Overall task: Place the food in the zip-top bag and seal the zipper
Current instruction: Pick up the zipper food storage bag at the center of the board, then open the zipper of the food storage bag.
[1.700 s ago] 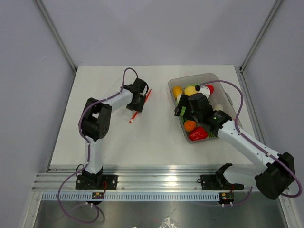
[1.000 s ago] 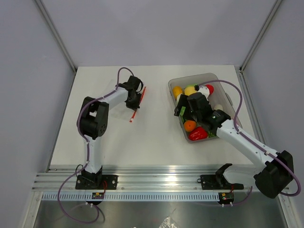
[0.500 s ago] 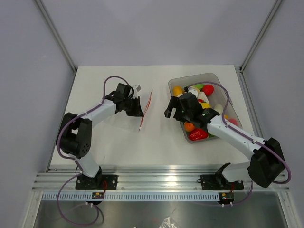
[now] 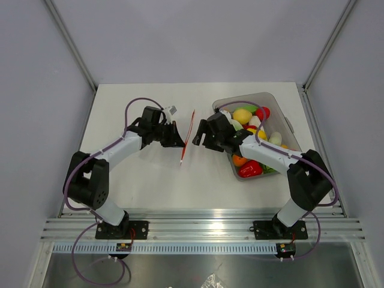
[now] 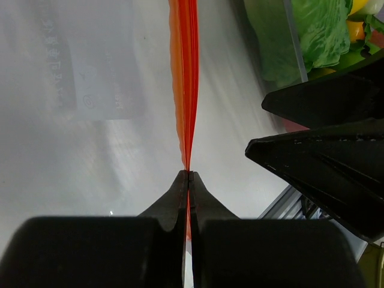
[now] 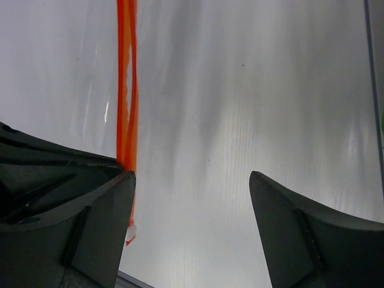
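Observation:
My left gripper is shut on the red-orange zipper of the clear zip-top bag and holds the strip edge-up at mid-table. In the left wrist view the tips pinch the zipper. My right gripper is open and empty just right of the zipper. In the right wrist view its left fingertip sits beside the zipper. The food, among it a yellow piece, a red one and an orange one, lies in the grey tub.
The tub stands at the right back of the white table, close behind my right wrist. A red pepper lies at its near end. Green food shows through the tub wall. Grey walls enclose the table on three sides.
My left gripper has risen and turned, lifting the zipper at mid-table. My right gripper has left the tub and moved left to the zipper, jaws open.

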{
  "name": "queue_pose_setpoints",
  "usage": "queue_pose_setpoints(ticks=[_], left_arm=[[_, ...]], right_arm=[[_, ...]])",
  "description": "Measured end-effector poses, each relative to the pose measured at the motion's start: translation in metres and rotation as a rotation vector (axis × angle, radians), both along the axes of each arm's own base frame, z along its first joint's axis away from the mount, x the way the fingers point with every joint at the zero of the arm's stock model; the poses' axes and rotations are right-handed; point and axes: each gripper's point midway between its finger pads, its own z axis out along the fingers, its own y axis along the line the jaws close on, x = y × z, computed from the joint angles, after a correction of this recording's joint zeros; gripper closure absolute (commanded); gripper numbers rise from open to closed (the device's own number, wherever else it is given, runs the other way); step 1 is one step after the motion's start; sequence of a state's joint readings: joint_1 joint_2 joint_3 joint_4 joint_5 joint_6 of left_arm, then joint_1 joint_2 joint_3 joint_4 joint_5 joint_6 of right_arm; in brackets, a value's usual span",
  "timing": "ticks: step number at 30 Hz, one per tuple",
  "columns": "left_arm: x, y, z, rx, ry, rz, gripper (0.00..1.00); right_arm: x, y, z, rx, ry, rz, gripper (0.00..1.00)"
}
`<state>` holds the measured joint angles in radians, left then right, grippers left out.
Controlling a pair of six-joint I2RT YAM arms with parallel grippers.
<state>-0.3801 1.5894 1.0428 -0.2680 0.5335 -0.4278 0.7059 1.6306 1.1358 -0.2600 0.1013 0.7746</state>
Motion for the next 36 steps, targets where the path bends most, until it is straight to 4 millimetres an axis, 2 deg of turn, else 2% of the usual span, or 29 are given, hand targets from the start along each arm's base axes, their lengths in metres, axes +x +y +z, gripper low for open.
queue_pose_setpoints(ticks=[8,19,22,23,25,27,29,30,34,36], left_arm=[[-0.006,-0.001,0.002,-0.017,0.007,-0.008,1.00],[-0.009,-0.002,0.014,-0.038,-0.016,-0.016,1.00],[-0.009,-0.002,0.014,-0.040,-0.017,-0.018,1.00],[-0.009,-0.002,0.015,-0.041,-0.017,-0.019,1.00],[-0.010,-0.002,0.015,-0.041,-0.017,-0.020,1.00],[-0.011,-0.002,0.016,-0.041,-0.018,-0.021,1.00],[-0.012,-0.001,0.019,-0.041,-0.023,-0.022,1.00],[-0.013,0.000,0.021,-0.041,-0.026,-0.022,1.00],[-0.015,0.002,0.028,-0.041,-0.045,-0.024,1.00],[-0.014,0.004,0.031,-0.043,-0.054,-0.019,1.00]], right_arm=[[0.014,0.016,0.011,0.051,-0.018,-0.005,0.17],[0.023,0.024,-0.006,0.030,0.010,-0.008,0.20],[0.026,0.026,-0.007,0.028,0.011,-0.009,0.23],[0.028,0.027,-0.008,0.027,0.011,-0.009,0.32],[0.032,0.030,-0.009,0.024,0.010,-0.012,0.39],[0.035,0.032,-0.009,0.021,0.006,-0.011,0.59],[0.037,0.033,-0.009,0.020,0.004,-0.016,0.68],[0.038,0.032,-0.009,0.014,0.003,-0.021,0.82],[0.038,0.028,-0.011,0.000,0.004,-0.033,1.00],[0.039,0.027,-0.012,-0.006,0.003,-0.039,1.00]])
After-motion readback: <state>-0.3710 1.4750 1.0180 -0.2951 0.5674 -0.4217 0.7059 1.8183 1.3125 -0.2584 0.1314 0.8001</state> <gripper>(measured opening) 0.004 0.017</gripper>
